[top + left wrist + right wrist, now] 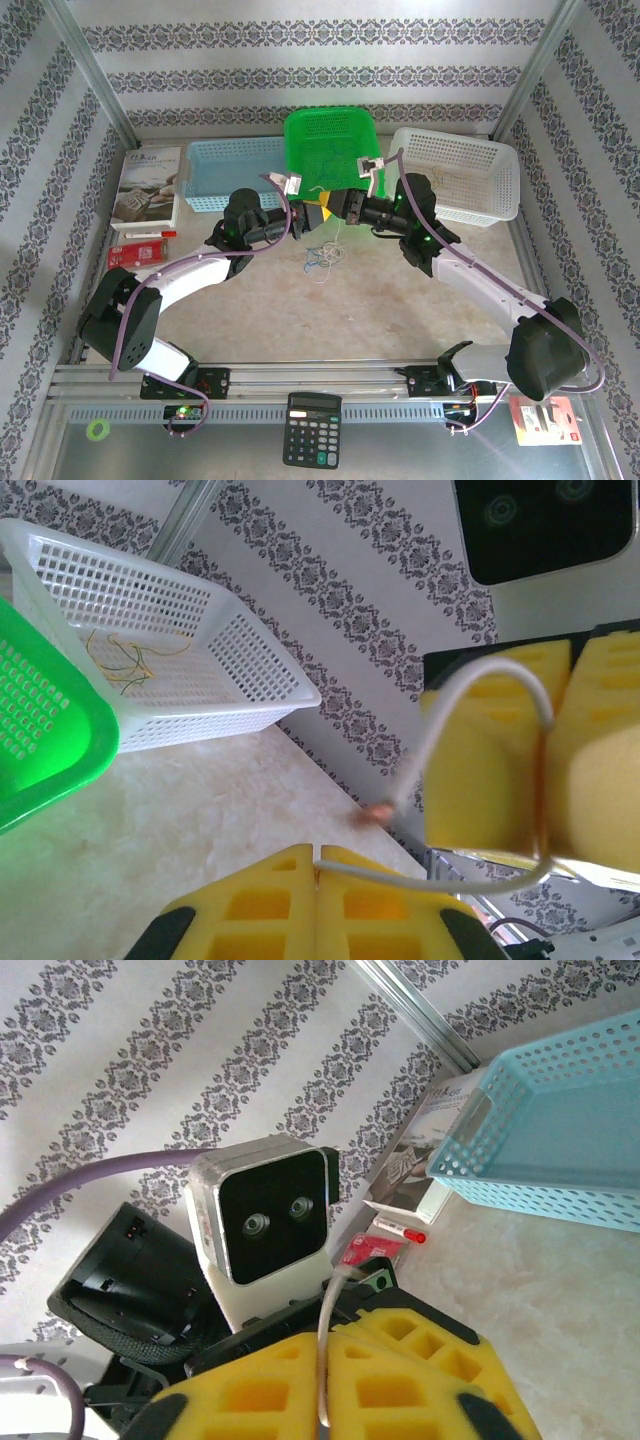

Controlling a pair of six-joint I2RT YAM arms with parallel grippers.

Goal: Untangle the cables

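Observation:
A loose heap of thin cables (325, 255) in blue, tan and white lies on the table below the two grippers. Above it my left gripper (318, 214) and right gripper (332, 208) meet tip to tip. In the left wrist view the left gripper (318, 865) is shut on a pale white cable (470, 685). That cable arcs right into the closed yellow pads of the right gripper (545, 760) and bends round to a copper-coloured tip (378, 813). In the right wrist view the right gripper (325, 1360) pinches the same white cable (324, 1320).
A green basket (330, 120), a blue basket (235, 150) and a white basket (500, 170) line the back wall. The white basket (250, 695) holds thin yellow wires (125, 660). A booklet (148, 185) and a red card (135, 253) lie at the left. The left wrist camera (270, 1215) faces the right gripper closely.

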